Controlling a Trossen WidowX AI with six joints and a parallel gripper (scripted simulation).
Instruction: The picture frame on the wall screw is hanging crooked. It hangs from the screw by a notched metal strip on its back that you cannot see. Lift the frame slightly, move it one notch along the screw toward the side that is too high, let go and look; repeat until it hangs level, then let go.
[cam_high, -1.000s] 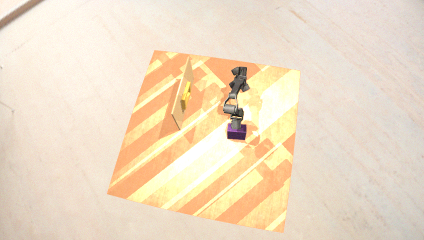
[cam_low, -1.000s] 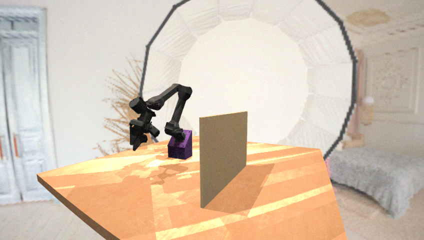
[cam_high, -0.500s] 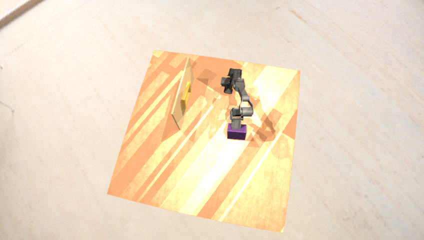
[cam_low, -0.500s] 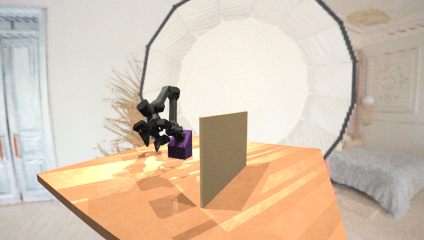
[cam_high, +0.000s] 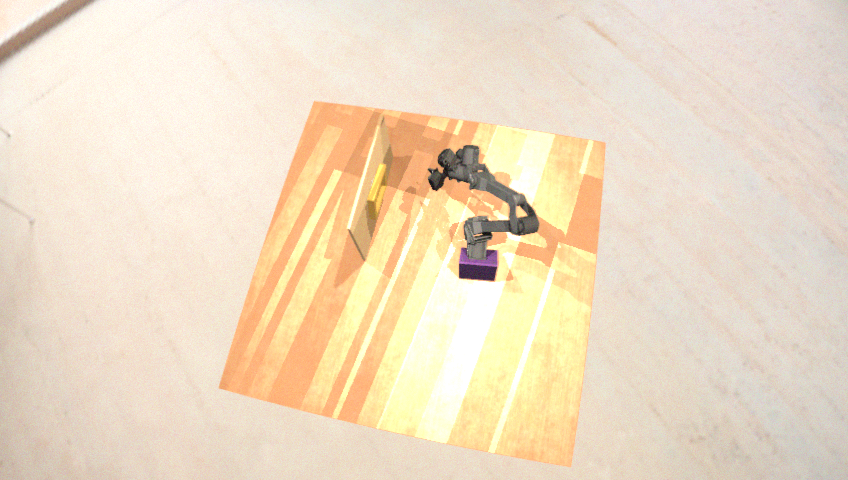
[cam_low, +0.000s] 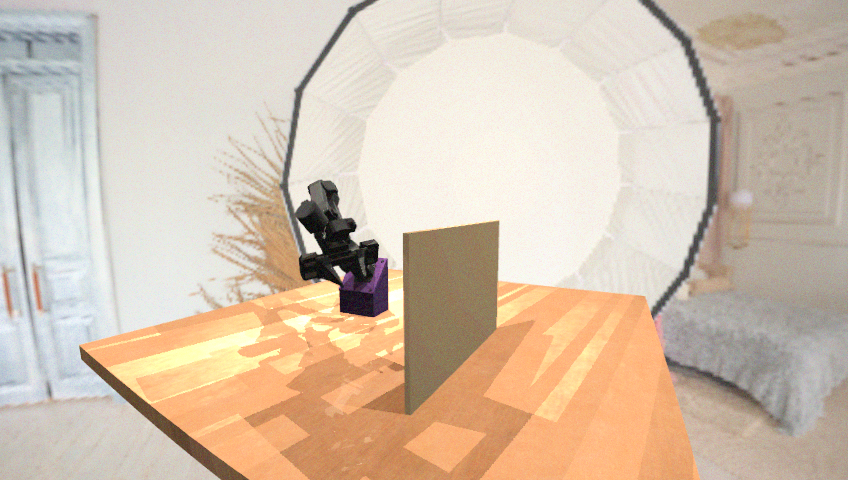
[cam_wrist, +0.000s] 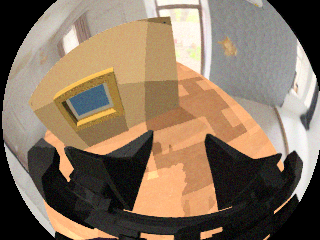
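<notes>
Wrist view: the gripper (cam_high: 436, 178) (cam_low: 355, 280) (cam_wrist: 180, 136) stands partly open, holding nothing, well apart from the yellow picture frame (cam_high: 377, 193) (cam_wrist: 120, 97) on the upright wall panel (cam_high: 364, 223) (cam_low: 451, 309) (cam_wrist: 136, 60) at left, so it should approach squarely, fingers astride the frame's edge, before lifting slightly.

Gold pic frame (cam_wrist: 118, 95) w/ blue centre on tan wall panel (cam_wrist: 135, 65), upper L of view; end effector (cam_wrist: 180, 136) open, apart from frame, over wood desk (cam_wrist: 167, 185).
</notes>
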